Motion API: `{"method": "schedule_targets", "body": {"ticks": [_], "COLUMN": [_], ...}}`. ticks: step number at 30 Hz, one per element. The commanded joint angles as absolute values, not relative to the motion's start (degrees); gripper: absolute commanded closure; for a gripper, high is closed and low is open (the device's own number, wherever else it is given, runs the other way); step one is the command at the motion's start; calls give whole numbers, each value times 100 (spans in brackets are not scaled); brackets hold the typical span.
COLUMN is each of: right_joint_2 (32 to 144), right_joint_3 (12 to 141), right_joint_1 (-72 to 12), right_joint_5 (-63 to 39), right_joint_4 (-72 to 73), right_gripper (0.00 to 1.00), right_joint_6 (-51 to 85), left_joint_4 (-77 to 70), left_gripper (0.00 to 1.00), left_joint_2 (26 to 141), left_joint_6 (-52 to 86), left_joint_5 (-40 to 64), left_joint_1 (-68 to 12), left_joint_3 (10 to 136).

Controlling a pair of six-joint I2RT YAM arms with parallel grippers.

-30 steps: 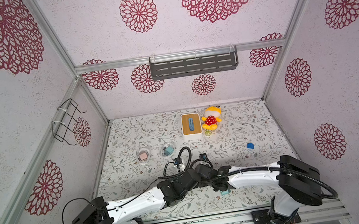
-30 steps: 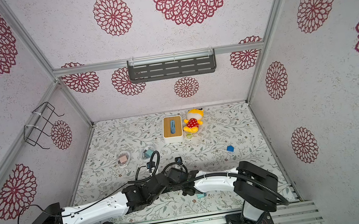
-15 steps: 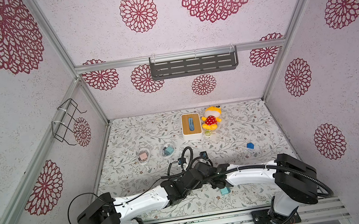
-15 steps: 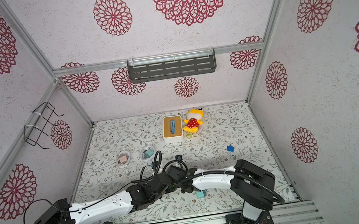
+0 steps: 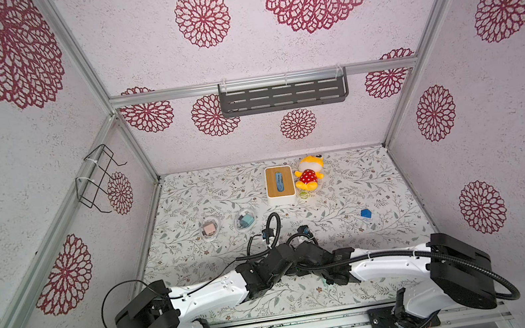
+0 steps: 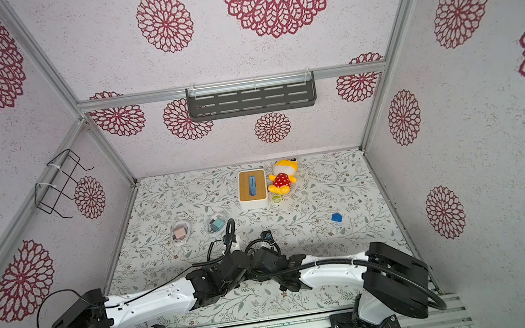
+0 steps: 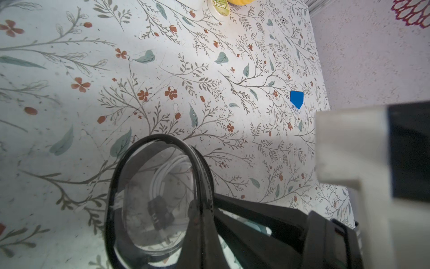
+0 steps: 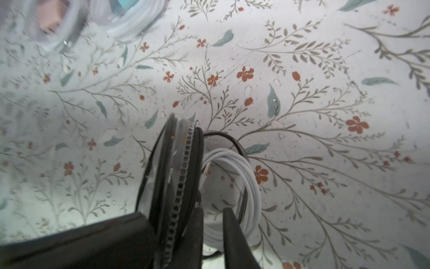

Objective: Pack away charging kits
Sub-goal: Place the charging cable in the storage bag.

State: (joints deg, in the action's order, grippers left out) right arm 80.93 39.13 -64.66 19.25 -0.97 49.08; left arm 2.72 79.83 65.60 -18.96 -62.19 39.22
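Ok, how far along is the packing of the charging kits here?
Done, apparently: the pouch with the pink adapter and the pouch with a teal adapter lie on the table. In hand: the left end effector is shut on the rim of a third pouch, white cable inside, with the right end effector parted beside the cable. Left: that kit's adapter, which I cannot clearly see, and closing the pouch.

Table top (image 5: 346, 202): white, grey-green sprigs, rust-red flowers. Walls (image 5: 202, 16): pale, crimson lace rosettes. Shelf (image 5: 283, 97): dark grey. Box (image 5: 282, 200), 12 o'clock: white, tan wooden lid (image 5: 272, 184). Plush toy (image 5: 308, 174): yellow, red white-dotted body. Block (image 5: 365, 213), 3 o'clock: blue. At 10 o'clock: pink adapter (image 5: 209, 228), teal adapter (image 5: 246, 220). Cable (image 8: 253, 193): white. Pouch (image 7: 139, 177): clear, black zip edging.
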Motion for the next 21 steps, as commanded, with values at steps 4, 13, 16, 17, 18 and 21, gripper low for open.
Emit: {"method": "schedule_targets", "body": {"ticks": [4,13,16,17,18,21], "right_joint_2": [7453,7209,7521,7655,7781,8208], "right_joint_3": [3705,3456,3519,3558,3617,3847], "right_joint_1": [-6486,-6339,-6235,-6207,-6197,-6214], "right_joint_5": [2303,2786,2630,2510,2409,2022], "right_joint_4": [-71,-804,-682,-553,-454,-132], "right_gripper": [73,71,73,73,73,76], "right_joint_6": [4998,5542,5546,5508,5466,5343], "left_joint_4": [123,237,198,172,159,152], "left_gripper": [100,100,100,100,100,100], "left_joint_2": [8024,8225,8245,8261,8278,8354], "left_joint_6": [6588,6661,6658,6658,6657,6646], "left_joint_5": [-1888,-1872,-1846,-1837,-1832,-1795], "left_joint_1": [-6161,-6127,-6126,-6126,-6126,-6120], "left_joint_3": [3884,4025,4026,4025,4034,4091]}}
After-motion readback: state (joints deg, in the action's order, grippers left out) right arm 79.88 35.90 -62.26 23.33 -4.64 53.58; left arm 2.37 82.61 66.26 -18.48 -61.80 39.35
